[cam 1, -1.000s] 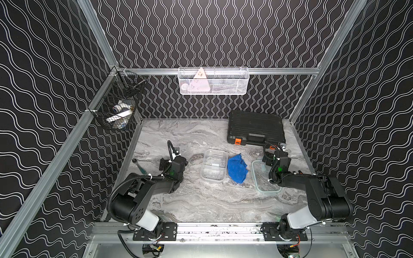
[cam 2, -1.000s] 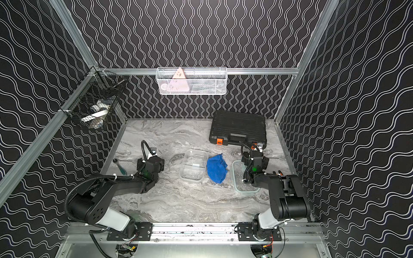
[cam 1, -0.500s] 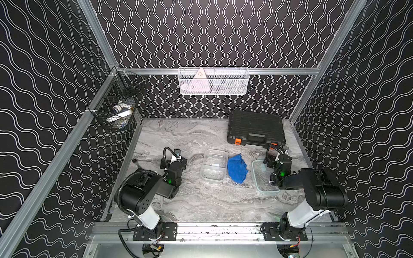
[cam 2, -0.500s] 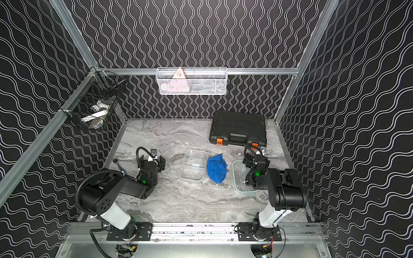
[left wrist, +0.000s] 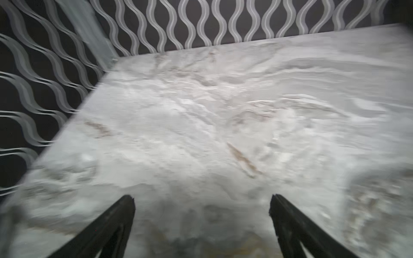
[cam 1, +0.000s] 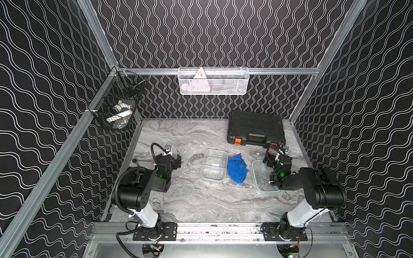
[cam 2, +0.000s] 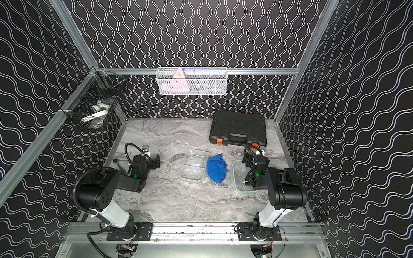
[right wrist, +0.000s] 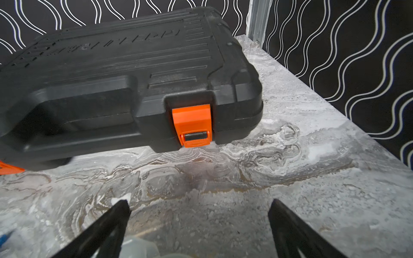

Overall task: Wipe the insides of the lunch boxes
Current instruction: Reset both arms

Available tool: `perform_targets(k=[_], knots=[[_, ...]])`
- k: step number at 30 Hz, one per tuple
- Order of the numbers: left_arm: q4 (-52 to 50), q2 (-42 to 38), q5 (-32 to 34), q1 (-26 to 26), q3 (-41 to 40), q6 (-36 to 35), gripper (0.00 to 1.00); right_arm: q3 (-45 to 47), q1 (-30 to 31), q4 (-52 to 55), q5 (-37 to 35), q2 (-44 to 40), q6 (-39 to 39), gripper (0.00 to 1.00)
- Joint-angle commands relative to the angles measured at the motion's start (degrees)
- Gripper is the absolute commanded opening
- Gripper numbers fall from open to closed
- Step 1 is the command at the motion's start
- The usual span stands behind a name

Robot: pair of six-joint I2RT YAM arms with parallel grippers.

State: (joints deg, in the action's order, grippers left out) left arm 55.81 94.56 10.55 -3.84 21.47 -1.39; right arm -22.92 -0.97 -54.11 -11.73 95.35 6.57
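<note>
- Lunch box (cam 1: 214,168): clear, rigid, rounded-rectangular plastic, uncovered, lying between both arms; its long axis runs front to back.
- Blue cloth (cam 1: 237,168): soft and crumpled, just beside the box's right wall, and judged nearer the right gripper (right wrist: 199,205).
- Lid (cam 1: 260,181): flat, green-rimmed, and partly under the right gripper.
- Left gripper (left wrist: 201,201) and right gripper: jaws spread wide, holding nothing.

The table (cam 1: 201,201) is marbled grey, the cloth (cam 1: 237,169) blue, the lunch box (cam 1: 214,166) clear, the case (cam 1: 254,125) black with 2 orange latches (cam 1: 238,141), the walls (cam 1: 201,33) black with white waves.
</note>
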Motion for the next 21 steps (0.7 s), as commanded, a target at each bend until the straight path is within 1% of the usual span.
perform_targets(k=[1,2,21], knots=[[1.78,0.26,-4.63,0.50,0.36,0.72,0.99,0.15,0.01,-2.66,-0.05,0.08,-0.43,1.00],[0.62,-0.15,-4.61,0.50,0.41,0.86,0.99,0.02,0.01,-2.02,-0.13,-0.11,-0.37,1.00],[1.45,0.18,-3.40,-0.28,0.41,0.54,0.99,-0.02,0.01,-2.27,-0.05,-0.10,-0.55,1.00]])
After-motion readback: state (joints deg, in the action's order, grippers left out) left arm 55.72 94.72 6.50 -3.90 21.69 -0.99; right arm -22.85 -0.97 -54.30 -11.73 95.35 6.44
